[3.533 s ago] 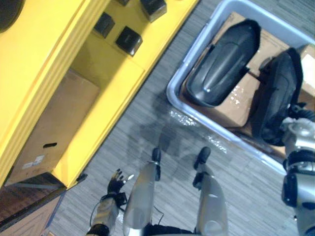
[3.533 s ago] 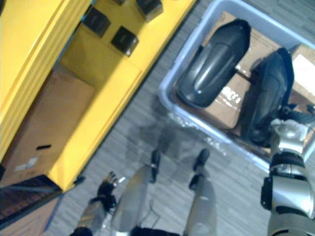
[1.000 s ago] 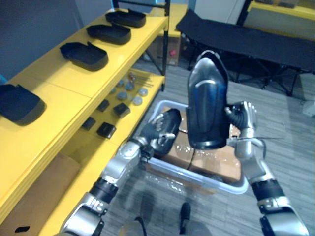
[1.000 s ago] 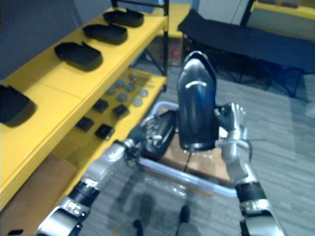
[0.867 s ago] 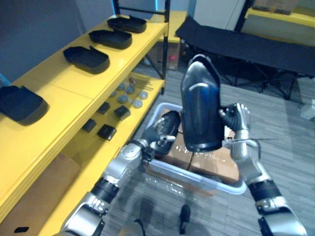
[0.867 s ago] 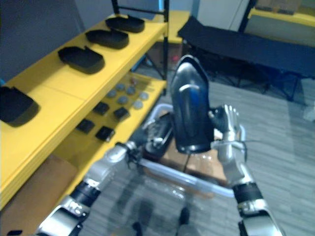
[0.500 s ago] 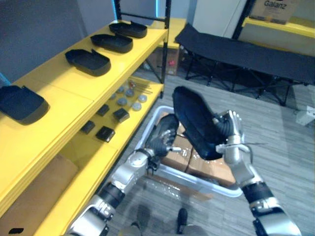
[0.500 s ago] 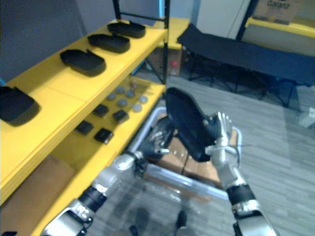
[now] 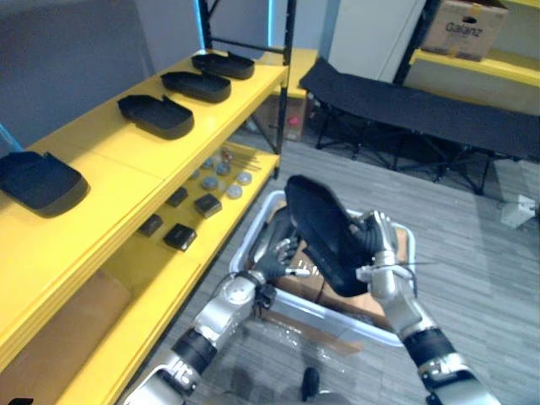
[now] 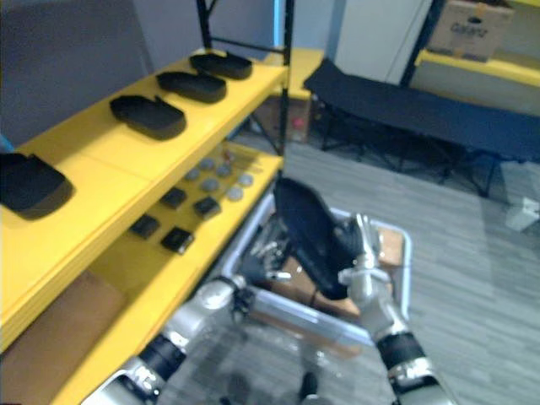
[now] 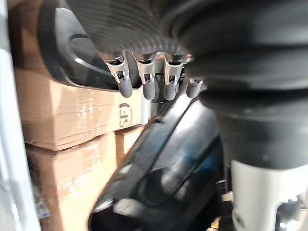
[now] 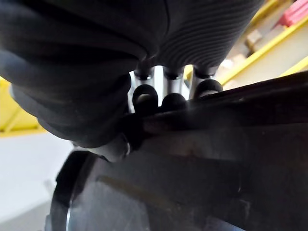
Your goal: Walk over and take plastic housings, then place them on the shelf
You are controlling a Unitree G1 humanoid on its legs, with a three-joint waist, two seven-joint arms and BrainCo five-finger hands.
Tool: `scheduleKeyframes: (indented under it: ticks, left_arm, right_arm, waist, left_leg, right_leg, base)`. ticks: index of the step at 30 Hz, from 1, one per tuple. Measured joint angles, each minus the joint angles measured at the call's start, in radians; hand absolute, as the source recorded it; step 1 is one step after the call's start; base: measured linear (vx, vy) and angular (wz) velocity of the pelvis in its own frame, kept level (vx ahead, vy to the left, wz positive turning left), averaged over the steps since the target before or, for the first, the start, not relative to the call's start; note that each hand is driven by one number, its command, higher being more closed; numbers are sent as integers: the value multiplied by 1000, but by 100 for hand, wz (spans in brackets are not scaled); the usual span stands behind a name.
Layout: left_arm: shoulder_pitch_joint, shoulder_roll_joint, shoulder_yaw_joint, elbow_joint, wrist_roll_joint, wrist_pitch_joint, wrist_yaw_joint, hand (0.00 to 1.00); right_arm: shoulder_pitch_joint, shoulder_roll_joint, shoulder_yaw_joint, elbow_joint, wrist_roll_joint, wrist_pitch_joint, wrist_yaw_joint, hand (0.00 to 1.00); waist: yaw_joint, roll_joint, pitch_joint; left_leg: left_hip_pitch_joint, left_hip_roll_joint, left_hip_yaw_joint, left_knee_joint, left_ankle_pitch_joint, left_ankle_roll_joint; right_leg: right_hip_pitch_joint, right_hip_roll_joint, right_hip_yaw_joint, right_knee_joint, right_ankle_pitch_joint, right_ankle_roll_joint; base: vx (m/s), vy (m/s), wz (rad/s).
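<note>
Four black housings (image 9: 156, 116) lie in a row along the top board of the yellow shelf (image 9: 110, 164) on my left, hollow side up and each well apart from the next. My right hand (image 9: 380, 246) has a fifth plastic housing (image 9: 322, 234) in its grasp: the right wrist view shows my fingertips (image 12: 144, 98) hooked over its dark rim. That housing hangs tilted in the air above the grey bin (image 9: 247, 236) on the floor, with its upper end leaning toward the shelf. My left hand (image 9: 280, 257) is stretched out over the bin's shelf-side edge, just beside the lower end of the held housing, its fingers (image 11: 144, 82) loosely straight and holding nothing. Whether it touches the held housing I cannot tell. Past those fingers another housing (image 11: 67, 53) lies in the bin on top of wrapped cardboard boxes (image 11: 62, 115). On the shelf's lower board sit small black blocks (image 9: 180, 237) and a cluster of grey round parts (image 9: 224, 169). Behind the bin stands a black folding cot (image 9: 422, 105).
</note>
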Motion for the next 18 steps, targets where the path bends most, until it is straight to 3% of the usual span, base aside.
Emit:
scheduleKeyframes:
  ticks: [7, 8, 9, 12, 15, 17, 18]
  left_arm:
    - [20, 0, 10, -83, -7, -83, 10, 0]
    - [14, 0, 19, -101, -13, -107, 17, 0]
    - [-26, -1, 80, -194, -11, -219, 136, 0]
    - [-60, 0, 89, -233, -11, -253, 170, 0]
    - [-60, 0, 119, -279, -1, -246, 201, 0]
    - [-60, -12, 181, -318, 8, -119, 208, 0]
    - [-59, -12, 188, -311, 9, -91, 208, 0]
  right_arm:
    - [16, 26, -28, 183, 23, 110, -22, 100]
    - [1, 24, -52, 201, 51, 130, -33, 100]
    - [-70, 14, -157, 241, 129, 180, -86, 100]
    - [-86, 14, -159, 241, 137, 182, -92, 100]
    - [-92, 14, -172, 239, 141, 182, -92, 100]
    - [-93, 14, -220, 231, 152, 180, -111, 100]
    - [-94, 14, -231, 227, 152, 179, -116, 100]
  waist:
    - [3, 4, 0]
    - [4, 8, 2]
    - [0, 22, 14]
    - [5, 23, 14]
    - [5, 23, 14]
    - [5, 25, 16]
    - [3, 26, 17]
  left_leg:
    - [-13, -13, -6, -8, 8, 7]
    - [-28, -17, -7, -6, 8, 8]
    - [-74, -14, -28, 12, 10, 10]
    - [-74, -15, -29, 17, 5, 11]
    - [-73, -14, -30, 28, -4, 12]
    - [-69, -14, -31, 30, -9, 15]
    - [-67, -13, -32, 32, -12, 16]
  right_leg:
    - [-11, -14, -4, 0, 2, 6]
    - [-25, -18, -4, 0, -1, 11]
    - [-53, -17, -22, 4, 1, 10]
    - [-51, -19, -23, 8, 1, 10]
    - [-49, -19, -22, 11, 1, 10]
    - [-42, -19, -20, 14, 2, 11]
    - [-39, -18, -20, 14, 2, 11]
  base:
    - [-14, 4, 4]
    - [-13, -15, 22]
    - [17, -10, 23]
    - [43, 16, 8]
    - [12, 11, 0]
    - [7, 9, 2]
    - [0, 0, 0]
